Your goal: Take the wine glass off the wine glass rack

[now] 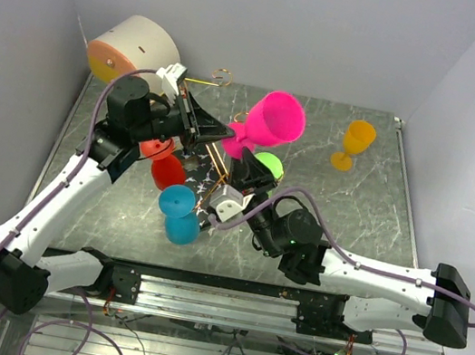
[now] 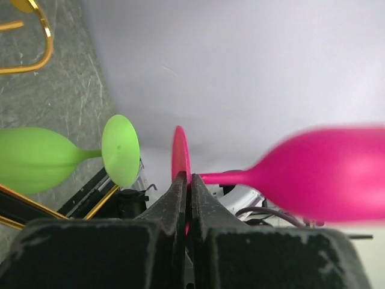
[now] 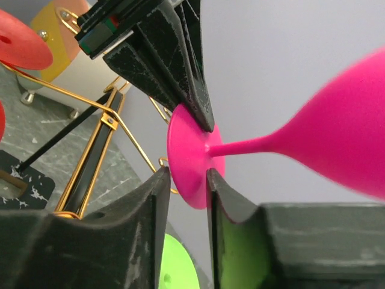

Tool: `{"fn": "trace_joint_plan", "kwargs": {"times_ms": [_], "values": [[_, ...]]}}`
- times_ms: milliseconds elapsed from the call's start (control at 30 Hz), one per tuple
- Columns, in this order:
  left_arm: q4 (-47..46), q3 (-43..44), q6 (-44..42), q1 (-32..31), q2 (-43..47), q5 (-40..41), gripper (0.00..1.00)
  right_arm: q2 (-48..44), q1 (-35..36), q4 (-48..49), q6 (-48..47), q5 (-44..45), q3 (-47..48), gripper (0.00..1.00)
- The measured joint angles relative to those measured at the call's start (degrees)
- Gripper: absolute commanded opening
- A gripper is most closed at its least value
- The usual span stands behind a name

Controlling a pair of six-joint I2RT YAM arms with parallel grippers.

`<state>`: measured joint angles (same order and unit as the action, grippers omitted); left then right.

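1. The pink wine glass (image 1: pixel 275 120) is held in the air over the middle of the surface (image 1: pixel 377 221). It lies on its side, with the bowl pointing far and right and the round foot towards the left.
2. The left end effector (image 2: pixel 186 180) is closed tight on the rim of the glass's foot. Its two fingers (image 2: pixel 174 201) pinch the thin disc with no gap showing.
3. The right end effector (image 3: pixel 183 177) is partly open, with its fingers (image 3: pixel 147 211) either side of the lower edge of the same foot. They are not gripping the foot.
4. The rack (image 3: pixel 90 171) stands just below and to the left of the held glass. Its gold wires run behind the foot in the right wrist view. No wire shows around the pink stem in either wrist view.
5. A green glass (image 1: pixel 269 163) hangs on the rack just near of the pink one.
6. A red glass hangs on the rack's left side.
7. A blue glass (image 1: pixel 180 213) hangs at the rack's near end.
8. A yellow-orange glass (image 1: pixel 355 141) stands upright on the surface, well apart at the far right.
9. A round beige drum (image 1: pixel 141 46) with an orange face sits at the far left corner.
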<state>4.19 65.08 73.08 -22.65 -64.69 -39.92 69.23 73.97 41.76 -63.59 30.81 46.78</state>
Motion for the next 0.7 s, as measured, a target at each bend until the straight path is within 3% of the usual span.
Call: {"fn": "trace_joint_plan", "kwargs": {"times_ms": [133,333,433,567,700], "values": [[-2.73,-0.42,-0.11,0.0,0.0,-0.35,0.07,-1.79,1.07,-1.29,2.19,3.26,0.02,0.48],[-2.51,-0.37,-3.93,0.0,0.02,2.89,0.07,-10.88,2.36,-10.19,9.64,8.98,1.33,0.47],[-1.22,-0.37,-7.08,0.0,0.39,6.91,0.07,-15.04,2.38,-17.33,15.06,12.07,4.44,0.36],[-0.52,-0.87,-10.8,0.0,2.75,12.35,0.07,-16.81,2.38,-24.92,21.24,16.7,8.31,0.02],[0.35,-2.4,-14.43,0.0,6.73,17.2,0.07,-15.85,2.21,-35.45,29.97,20.81,12.76,0.0]]}}
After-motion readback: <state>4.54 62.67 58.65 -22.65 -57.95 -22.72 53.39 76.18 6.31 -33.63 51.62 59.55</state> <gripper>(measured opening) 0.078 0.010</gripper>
